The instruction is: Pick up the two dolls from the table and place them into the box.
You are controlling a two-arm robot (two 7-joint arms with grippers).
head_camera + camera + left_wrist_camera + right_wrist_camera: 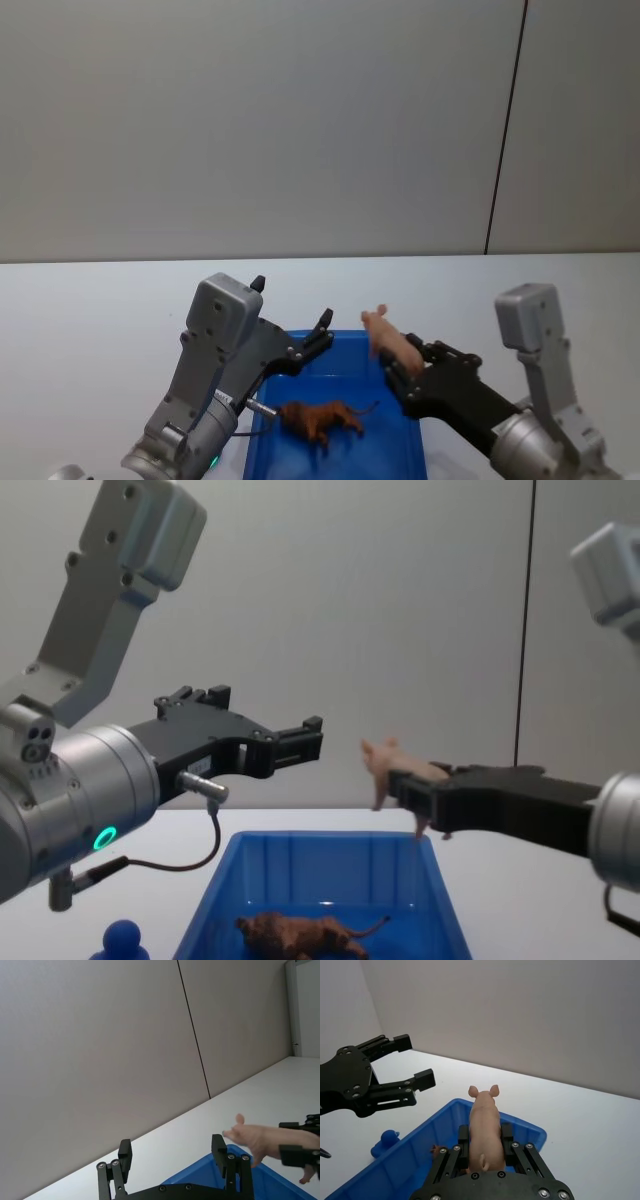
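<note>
The pale pink pig (392, 342) hangs over the far right corner of the blue box (385, 452), with my right gripper (398, 368) shut on its rear half. In the right wrist view the pig (485, 1125) lies between the fingers, snout pointing away over the box wall (405, 1152). On the box floor lies the brown lion (322, 418), which the chest view shows on its side (300, 935). My left gripper (292, 300) hovers open and empty over the box's far left corner, clear of the lion.
A blue round-headed figure (122, 942) stands on the white table (100, 300) just outside the box's left wall. A grey wall with a dark vertical seam (505, 130) rises behind the table. Bare tabletop lies to both sides of the box.
</note>
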